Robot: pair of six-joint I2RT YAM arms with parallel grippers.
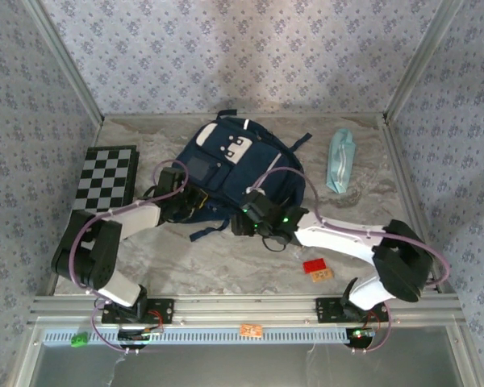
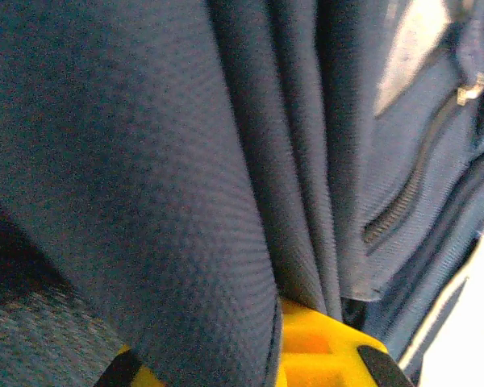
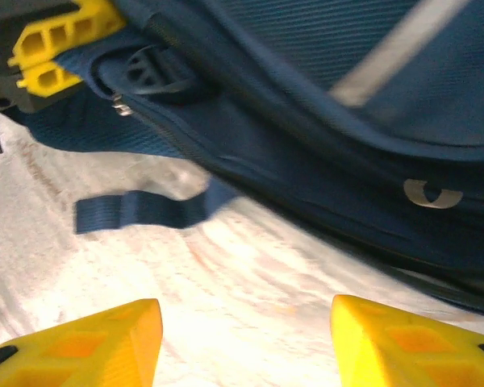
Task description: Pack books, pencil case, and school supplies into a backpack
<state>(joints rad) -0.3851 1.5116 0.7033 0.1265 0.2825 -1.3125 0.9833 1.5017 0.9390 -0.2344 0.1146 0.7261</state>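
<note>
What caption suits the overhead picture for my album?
Left gripper and right gripper at the near edge of the backpack; pencil case to its right, checkered board to its left.

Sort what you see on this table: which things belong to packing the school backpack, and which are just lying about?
Belongs to the job:
backpack
pencil case

Just lying about:
checkered board
small red piece
small orange piece

backpack (image 1: 230, 161): navy with white patches, lying flat mid-table, a strap trailing toward me
my left gripper (image 1: 195, 203): at its near-left edge
my right gripper (image 1: 246, 219): at its near edge, close to my left
pencil case (image 1: 340, 161): pale teal, right of the backpack, apart
checkered board (image 1: 106, 177): far left
red piece (image 1: 314, 265): beside my right arm
</note>
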